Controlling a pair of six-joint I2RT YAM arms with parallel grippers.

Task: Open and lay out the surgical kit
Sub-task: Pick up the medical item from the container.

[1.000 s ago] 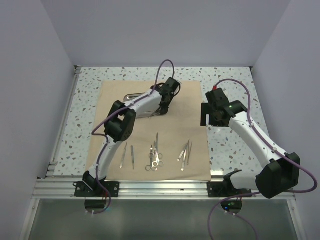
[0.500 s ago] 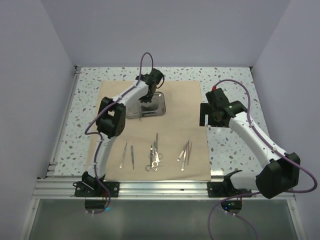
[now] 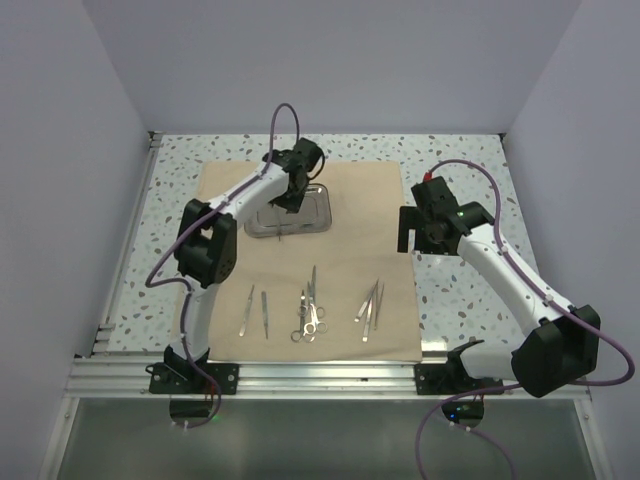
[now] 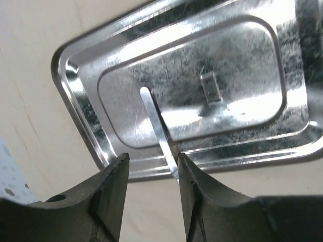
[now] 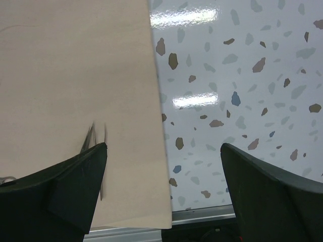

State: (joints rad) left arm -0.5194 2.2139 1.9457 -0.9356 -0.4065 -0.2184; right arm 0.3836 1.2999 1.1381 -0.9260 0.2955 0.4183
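You get bright, even overhead light; glare streaks the steel tray [image 4: 242,60] and glossy worktop [image 5: 252,75], and the near fingers [image 4: 108,201] blur.

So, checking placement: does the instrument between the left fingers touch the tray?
Touching. Left wrist view shows the instrument lying on the tray floor, crossing its rim.

Cloth wrap [image 3: 365,200]: flat, spread open.
Tray [image 3: 320,213]: on cloth, 12 o'clock.
L gripper [image 3: 290,198]: over tray.
Instruments [image 3: 310,305]: row, 6 o'clock.
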